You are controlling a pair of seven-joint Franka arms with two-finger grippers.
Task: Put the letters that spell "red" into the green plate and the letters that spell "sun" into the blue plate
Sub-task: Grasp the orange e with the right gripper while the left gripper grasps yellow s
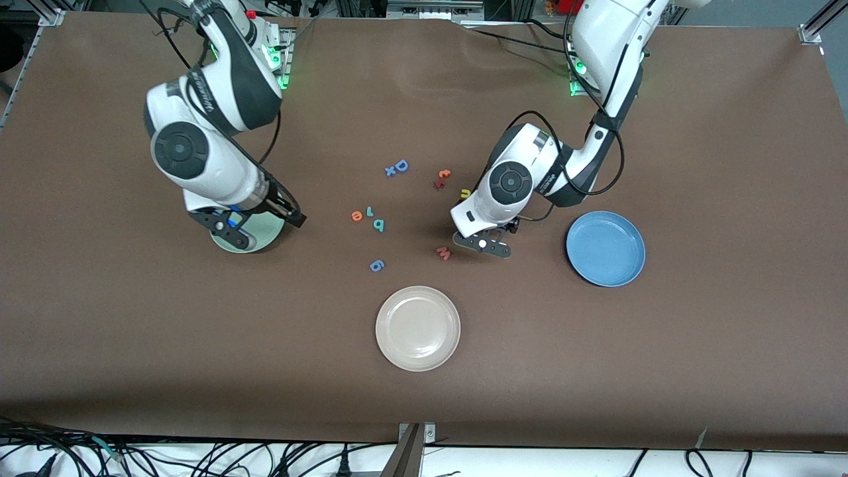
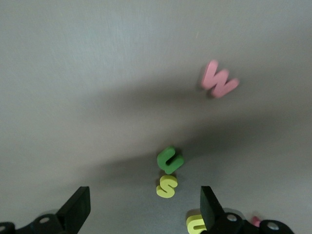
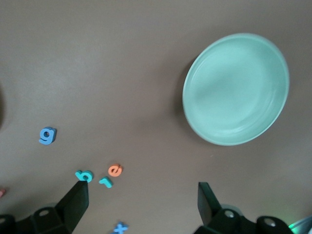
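We have both arms reaching out from their bases and bent sharply at the elbow, wrists turned down toward the table. Our left gripper [image 1: 481,244] hangs low over the table, jaws spread wide and gripping nothing. Our right gripper [image 1: 228,228] hangs higher, jaws just as wide apart and empty. In each wrist view, both fingertips [image 2: 78,207] frame foam letters on the table.
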